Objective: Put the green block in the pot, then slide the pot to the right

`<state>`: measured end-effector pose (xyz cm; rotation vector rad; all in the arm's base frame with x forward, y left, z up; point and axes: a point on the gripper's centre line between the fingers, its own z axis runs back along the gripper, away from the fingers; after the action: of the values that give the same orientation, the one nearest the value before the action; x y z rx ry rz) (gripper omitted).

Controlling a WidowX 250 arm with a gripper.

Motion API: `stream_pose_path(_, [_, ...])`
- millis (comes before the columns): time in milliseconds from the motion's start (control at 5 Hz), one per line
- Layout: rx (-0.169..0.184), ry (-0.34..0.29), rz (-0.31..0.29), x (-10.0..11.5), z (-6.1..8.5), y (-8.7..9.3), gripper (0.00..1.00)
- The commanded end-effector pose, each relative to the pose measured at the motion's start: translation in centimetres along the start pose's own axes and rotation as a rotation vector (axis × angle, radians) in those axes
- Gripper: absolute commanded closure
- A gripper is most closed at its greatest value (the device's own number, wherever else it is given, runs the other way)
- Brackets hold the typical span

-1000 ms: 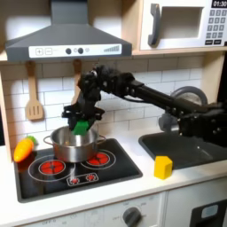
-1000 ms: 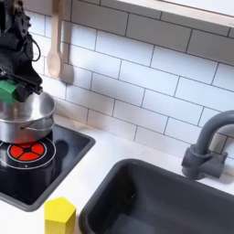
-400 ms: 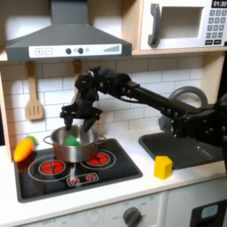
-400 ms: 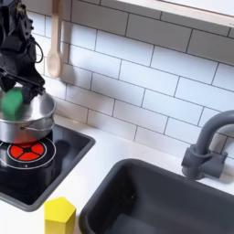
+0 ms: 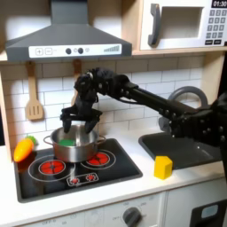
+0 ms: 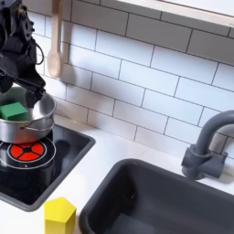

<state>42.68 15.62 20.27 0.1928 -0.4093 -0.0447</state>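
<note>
I'm over the toy stove (image 5: 106, 173), my arm (image 5: 151, 96) stretched in from the first exterior view's right. Below me sits the steel pot (image 5: 73, 147) at the hob's back edge. My gripper (image 5: 74, 118) hangs just above its rim, fingers spread and holding nothing. The green block (image 6: 13, 111) lies inside the pot, plain in both exterior views, resting toward the first exterior view's left side of the bowl. So, by my reckoning, step one is done and the slide is what's left. Next I need to drop a finger inside the rim or against the wall, then push steadily sideways, keeping low so the pot doesn't tip or ride up. The yellow block (image 5: 162, 167) on the counter needs watching.
</note>
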Motion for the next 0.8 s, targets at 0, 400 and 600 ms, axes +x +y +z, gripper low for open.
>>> stream_pose_path(0, [-0.02,0.052,-0.002,-0.5,-1.5,-0.7,0.0])
stream_pose_path(400, [-0.047,0.065,-0.028,-0.6,-1.6,-2.2,0.0])
stream_pose_path(600, [-0.066,0.075,-0.047,-0.9,-1.6,-3.4,0.0])
